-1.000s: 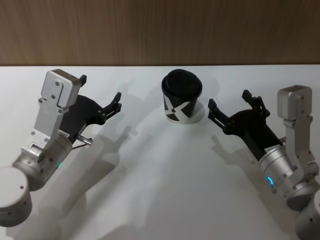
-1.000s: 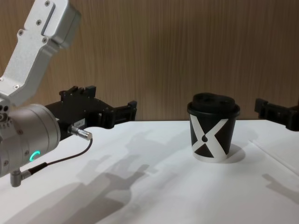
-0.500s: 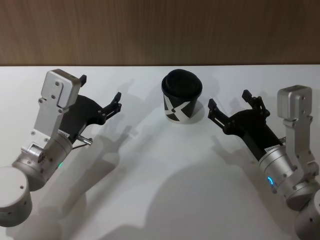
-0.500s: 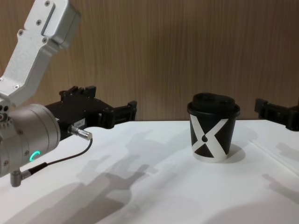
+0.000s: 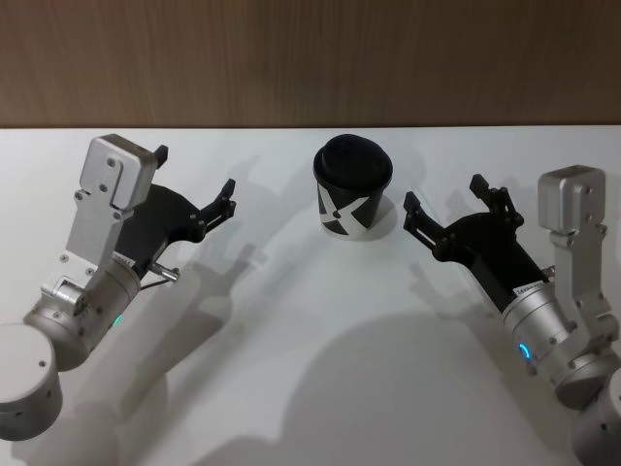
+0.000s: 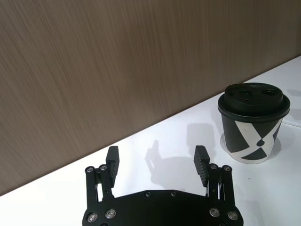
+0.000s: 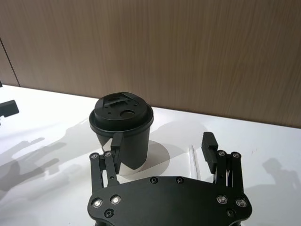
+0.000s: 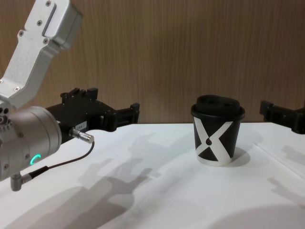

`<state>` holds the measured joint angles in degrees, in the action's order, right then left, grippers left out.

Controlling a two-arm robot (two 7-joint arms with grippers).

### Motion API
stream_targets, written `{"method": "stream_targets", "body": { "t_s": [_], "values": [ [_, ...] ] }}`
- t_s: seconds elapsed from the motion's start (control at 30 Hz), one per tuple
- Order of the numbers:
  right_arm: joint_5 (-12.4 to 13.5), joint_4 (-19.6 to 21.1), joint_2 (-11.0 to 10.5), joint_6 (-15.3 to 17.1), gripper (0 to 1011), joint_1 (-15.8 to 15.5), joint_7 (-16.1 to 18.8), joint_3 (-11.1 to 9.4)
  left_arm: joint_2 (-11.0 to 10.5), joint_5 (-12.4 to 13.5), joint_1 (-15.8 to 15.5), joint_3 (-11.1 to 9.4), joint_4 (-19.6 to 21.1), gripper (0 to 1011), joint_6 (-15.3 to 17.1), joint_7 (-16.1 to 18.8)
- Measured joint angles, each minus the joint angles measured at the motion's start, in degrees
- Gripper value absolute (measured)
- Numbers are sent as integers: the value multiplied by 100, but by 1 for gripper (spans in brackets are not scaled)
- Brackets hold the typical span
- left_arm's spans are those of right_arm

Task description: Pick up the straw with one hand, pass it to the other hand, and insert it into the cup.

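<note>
We see the right gripper (image 5: 443,191) spread wide with nothing in it. The straw (image 7: 192,157) lies flat on the table (image 5: 310,320), below and just ahead of its open jaws and nearer one finger than the other. The straw's long axis runs roughly along the claw's own reach (white on white, so we judge loosely). The cup (image 5: 351,194) stands just beyond the other finger. The left gripper (image 5: 196,170), equally wide and empty, hovers well beyond the cup, so we judge the right arm nearer.
</note>
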<state>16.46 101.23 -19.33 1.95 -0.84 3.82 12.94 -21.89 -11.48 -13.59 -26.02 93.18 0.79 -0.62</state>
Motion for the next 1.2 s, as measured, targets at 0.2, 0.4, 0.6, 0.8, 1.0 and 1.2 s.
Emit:
{"method": "stream_targets", "body": {
  "t_s": [0.2, 0.4, 0.6, 0.8, 1.0, 1.2],
  "values": [
    [0, 0, 0, 0, 1001, 0, 0, 0, 0, 0, 0, 0, 0, 1000, 0, 0],
    [0, 0, 0, 0, 1001, 0, 0, 0, 0, 0, 0, 0, 0, 1000, 0, 0],
    [0, 0, 0, 0, 1001, 0, 0, 0, 0, 1, 0, 0, 0, 1000, 0, 0],
    [0, 0, 0, 0, 1001, 0, 0, 0, 0, 1, 0, 0, 0, 1000, 0, 0],
    [0, 0, 0, 0, 1001, 0, 0, 0, 0, 0, 0, 0, 0, 1000, 0, 0],
    [0, 0, 0, 0, 1001, 0, 0, 0, 0, 0, 0, 0, 0, 1000, 0, 0]
  ]
}}
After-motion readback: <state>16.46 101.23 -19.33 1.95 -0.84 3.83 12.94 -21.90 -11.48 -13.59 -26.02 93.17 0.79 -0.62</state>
